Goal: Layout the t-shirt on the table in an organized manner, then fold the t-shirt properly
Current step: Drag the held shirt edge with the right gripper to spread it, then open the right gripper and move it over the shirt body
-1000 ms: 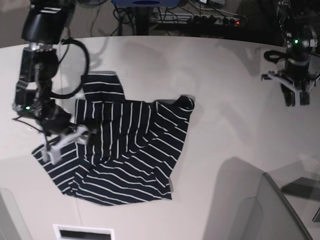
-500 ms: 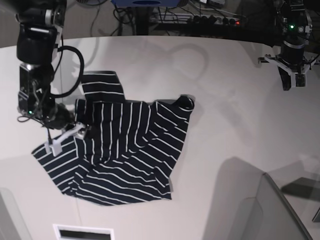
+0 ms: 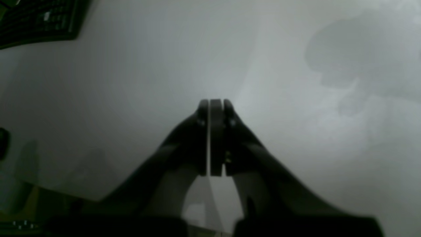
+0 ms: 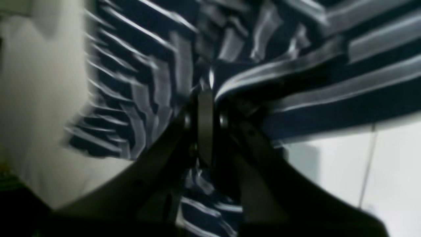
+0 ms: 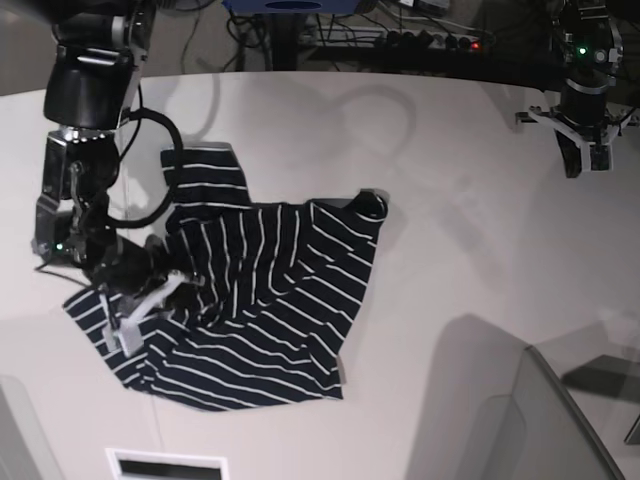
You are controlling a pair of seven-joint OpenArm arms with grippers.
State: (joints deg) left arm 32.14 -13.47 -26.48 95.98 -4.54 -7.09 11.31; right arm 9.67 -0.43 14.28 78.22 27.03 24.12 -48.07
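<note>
Early layout stage: the t-shirt [image 5: 255, 300] lies rumpled and unfolded on the table [image 5: 470, 240], the right gripper [image 4: 205, 98] pinching its striped cloth near one side, the left gripper [image 3: 210, 105] closed empty, well apart; spreading and folding remain; no containers are visible.

Soft, creased cloth t-shirt [image 5: 260, 300] in dark navy with thin white stripes, smooth matt white surface [image 5: 460, 250], dull black hard-plastic-looking right claw [image 4: 205, 95], left claw [image 3: 212, 105] likewise matt dark
</note>
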